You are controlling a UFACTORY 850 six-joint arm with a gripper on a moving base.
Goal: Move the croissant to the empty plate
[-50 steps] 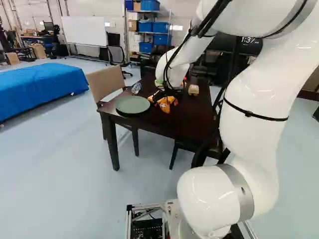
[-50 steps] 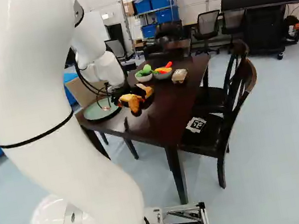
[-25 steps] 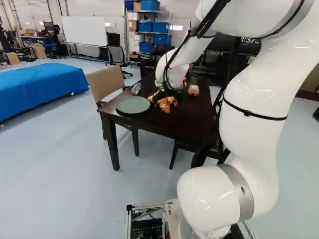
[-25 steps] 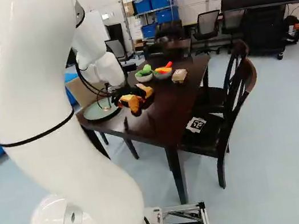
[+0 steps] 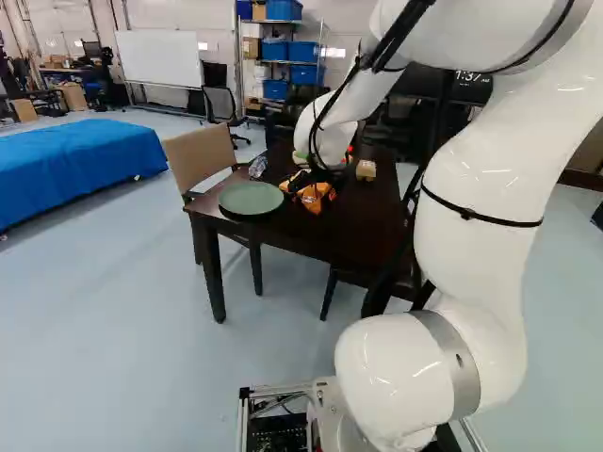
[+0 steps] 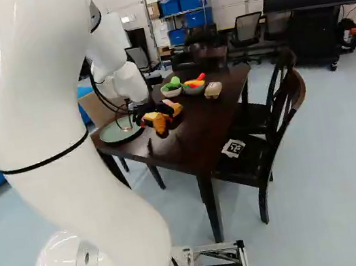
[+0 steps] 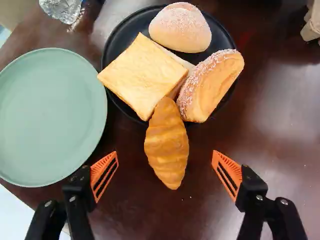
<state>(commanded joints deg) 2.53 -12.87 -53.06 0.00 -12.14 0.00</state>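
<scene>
"Right, operator, your arm (image 5: pixel 490 188) is rising from the joint (image 5: pixel 405 377) at the foot of the left base view, bending high up, then sloping down toward the table (image 6: pixel 194 126). From that joint, your gripper (image 6: pixel 143 113) is hanging at about eleven o'clock in this view, and at about one in the right base view."

"And how are you holding the fingers?"

"You're keeping them spread wide, orange pads (image 7: pixel 104 176) facing each other. Between them the croissant (image 7: pixel 167 147) is lying, with a gap on either side, so you're not pinching anything."

"Where is it sitting, exactly, if you're taking twelve as straight ahead of your gripper?"

"It's lying lengthwise, twelve to six, its far end reaching over the black plate's (image 7: pixel 111 55) rim at six o'clock and its near end pointing back at you. On that plate, the square bread (image 7: pixel 140 75) is resting toward nine, the domed bun (image 7: pixel 180 27) toward one, and the sugar-edged bun (image 7: pixel 212 85) toward four."

"And your empty green plate (image 7: pixel 52 117)?"

"That's waiting at nine o'clock from the croissant, just beside the black plate. You're seeing something clear and crinkled (image 7: pixel 62 9) beyond it, around twelve."
</scene>
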